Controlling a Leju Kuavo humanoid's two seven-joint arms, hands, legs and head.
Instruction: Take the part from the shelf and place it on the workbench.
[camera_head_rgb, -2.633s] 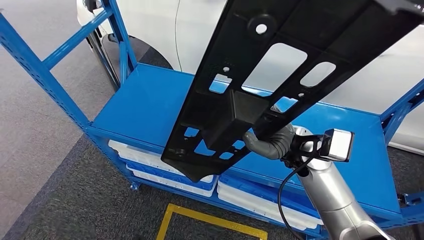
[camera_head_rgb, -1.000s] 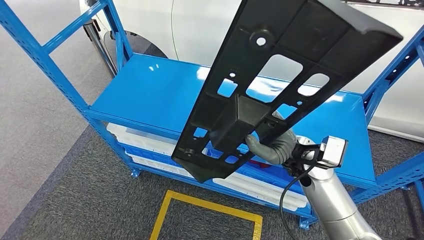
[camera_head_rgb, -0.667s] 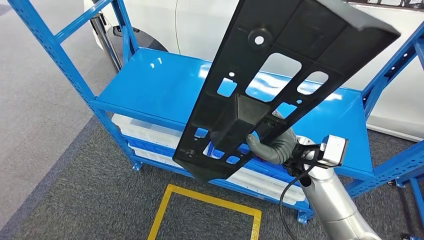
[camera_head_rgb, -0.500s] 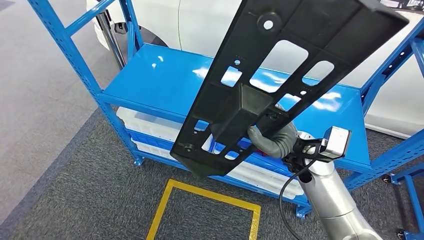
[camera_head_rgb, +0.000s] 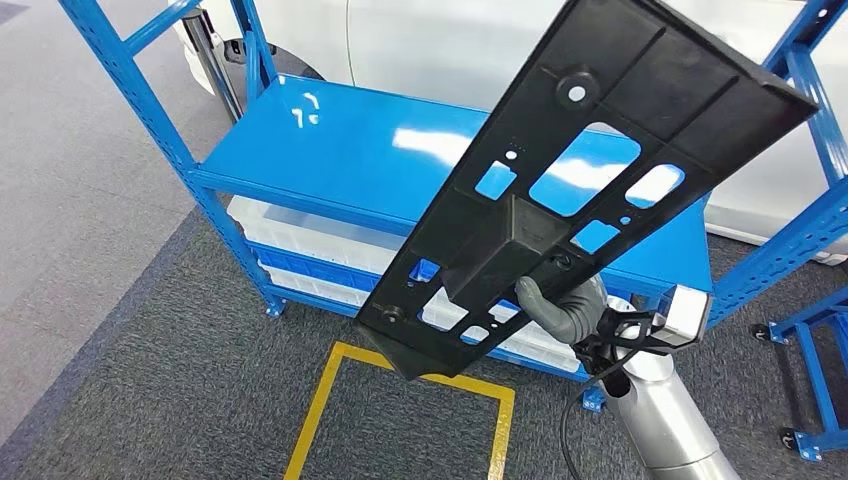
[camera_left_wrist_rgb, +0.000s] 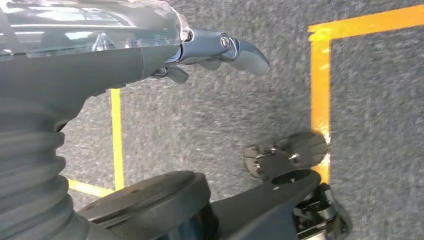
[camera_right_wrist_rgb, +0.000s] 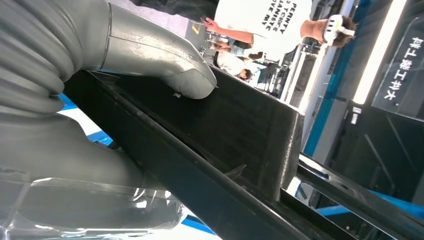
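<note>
While you are carrying it, the right hand (camera_head_rgb: 558, 308) is gripping the black panel (camera_head_rgb: 590, 160) at the raised boxy block near its lower end. In the right wrist view the thumb (camera_right_wrist_rgb: 165, 60) is pressing flat on that block while the other fingers are wrapping underneath, mostly hidden by the panel. So the panel is sitting up in the air, off the blue shelf (camera_head_rgb: 380, 150), slanting away from the fingers and reaching far past them toward the white car (camera_head_rgb: 450, 40).

Judging by its look, you are handling a stiff moulded plastic piece with many cut-out holes, probably light for its length. It is not likely to sag, but most of it is hanging well beyond the fingers, so it is probably levering hard against the grip and could twist or slip if you are swinging it quickly. The smooth plastic is giving the thumb little to bite on. The boxy block is the sensible place to hold, since its walls are giving the fingers edges to clamp.

Your left hand (camera_left_wrist_rgb: 220, 50) is hanging over the grey carpet (camera_left_wrist_rgb: 390, 125) and yellow floor tape (camera_left_wrist_rgb: 320, 90), holding nothing, its fingers loosely curled with gaps between them. The workbench is not in sight, so the placing step is not yet done.
</note>
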